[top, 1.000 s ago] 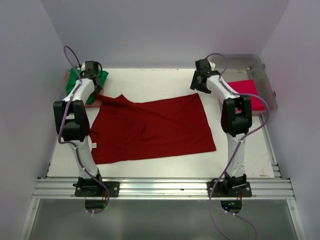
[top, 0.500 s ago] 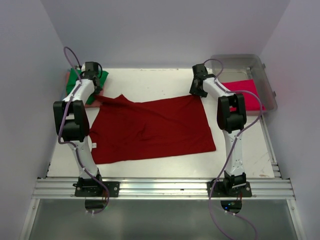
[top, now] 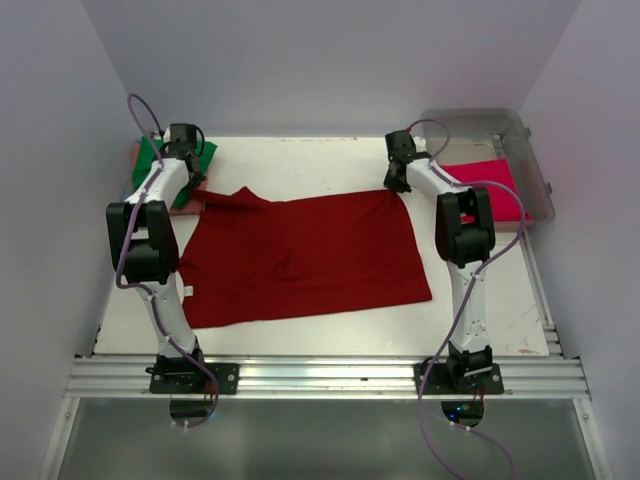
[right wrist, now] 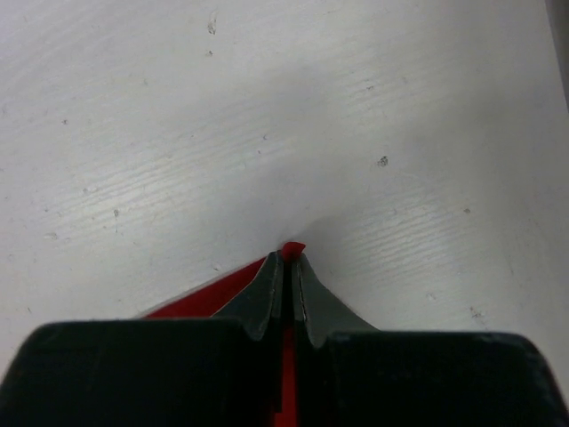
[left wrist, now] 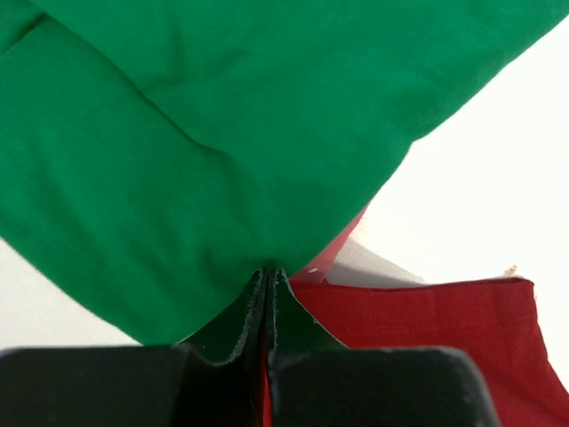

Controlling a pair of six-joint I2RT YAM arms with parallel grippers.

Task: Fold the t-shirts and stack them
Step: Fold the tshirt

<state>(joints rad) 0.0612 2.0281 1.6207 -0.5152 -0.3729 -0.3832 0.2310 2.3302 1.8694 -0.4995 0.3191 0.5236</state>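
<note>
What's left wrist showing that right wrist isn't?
Only left wrist: the green t-shirt filling most of the view, with a sliver of salmon pink cloth under its edge. Only right wrist: a corner tip of the dark red t-shirt poking past the right gripper. Both: white table, and fingers pressed together on dark red cloth; the left gripper is shut the same way.

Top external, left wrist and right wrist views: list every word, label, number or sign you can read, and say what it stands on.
No text is readable.
The small white tag on the dark red t-shirt is too small to read.
</note>
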